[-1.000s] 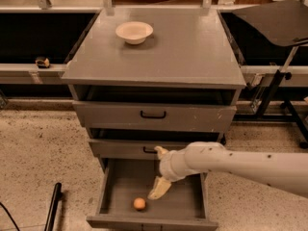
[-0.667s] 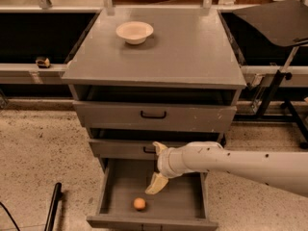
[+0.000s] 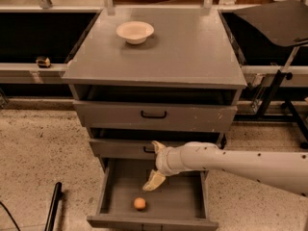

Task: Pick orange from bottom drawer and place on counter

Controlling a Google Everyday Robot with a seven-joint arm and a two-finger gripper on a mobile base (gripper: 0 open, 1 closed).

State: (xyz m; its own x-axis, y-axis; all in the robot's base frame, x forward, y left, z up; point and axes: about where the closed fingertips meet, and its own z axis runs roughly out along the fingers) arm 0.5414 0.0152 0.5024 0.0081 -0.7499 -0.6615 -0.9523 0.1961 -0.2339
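We see the bottom drawer (image 3: 180, 198) pulled out wide, and the orange (image 3: 139, 203) lies on its grey floor, near the front wall and a little left of the middle. It is alone there and nothing touches it.

The gripper (image 3: 154, 181) hangs inside the open drawer, above and slightly to the right of the orange, near it but clearly apart. It points down and to the left, toward the fruit. It is fully open. It has hold of nothing, because the orange rests free on the drawer floor.

Compared with one second ago, the change is small. The gripper has moved a little to the left and a little down, and the wrist of the white arm (image 3: 231, 160) has followed it in the same direction. The orange has not moved at all, and the drawer stays as open as it was.

For the task, we judge that this is a small correction of position and not yet the approach for the grasp. The gripper now stands farther from the fruit, toward the middle drawer, and the next move probably goes on that way. The round fruit may roll if it is touched from one side.

The counter (image 3: 192, 52) is the goal for later; only a cream bowl (image 3: 135, 32) stands on it, at the back left.
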